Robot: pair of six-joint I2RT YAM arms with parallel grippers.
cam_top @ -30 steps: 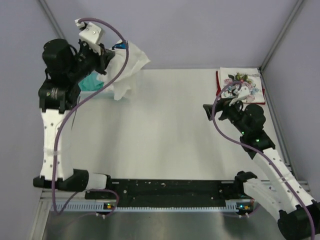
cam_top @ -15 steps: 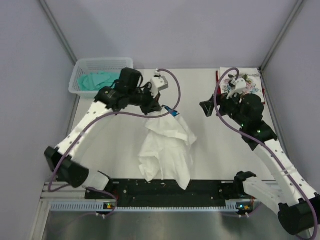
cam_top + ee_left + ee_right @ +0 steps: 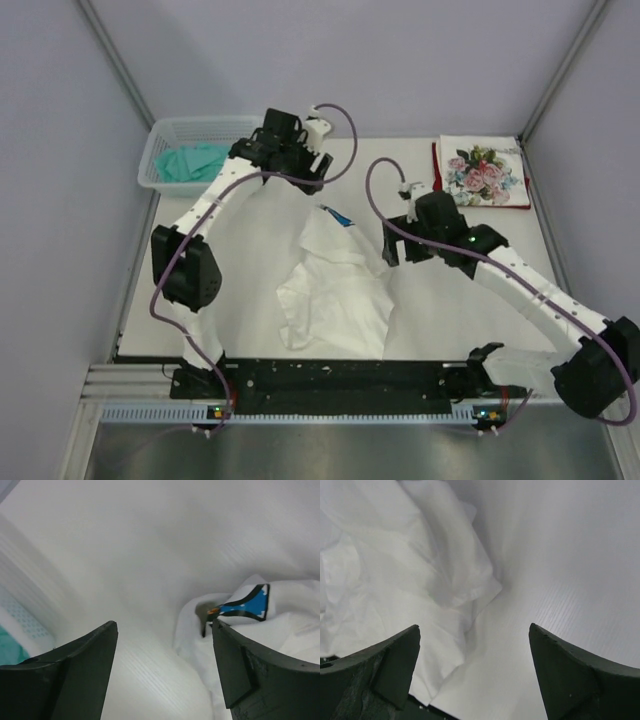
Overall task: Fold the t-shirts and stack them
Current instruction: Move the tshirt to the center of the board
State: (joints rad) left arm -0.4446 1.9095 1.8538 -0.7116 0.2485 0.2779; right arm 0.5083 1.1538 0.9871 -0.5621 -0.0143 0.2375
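Lying crumpled mid desk (image 3: 220,250), the white t-shirt (image 3: 335,295) looks light, limp: it'll sag unless pinched at two spread spots, e.g. shoulder seams. Left end effector (image 3: 164,626) & right end effector (image 3: 475,626) both gape, empty.

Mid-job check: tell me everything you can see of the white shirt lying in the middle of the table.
The white t-shirt lies unfolded in a loose, crumpled heap on the table, mid-table toward the near edge. It looks like thin, soft white cloth, with many creases and overlapping flaps. At its far tip a small blue patch with dark edging shows. Only the table touches it: the left gripper and right gripper stand open over it, holding nothing.
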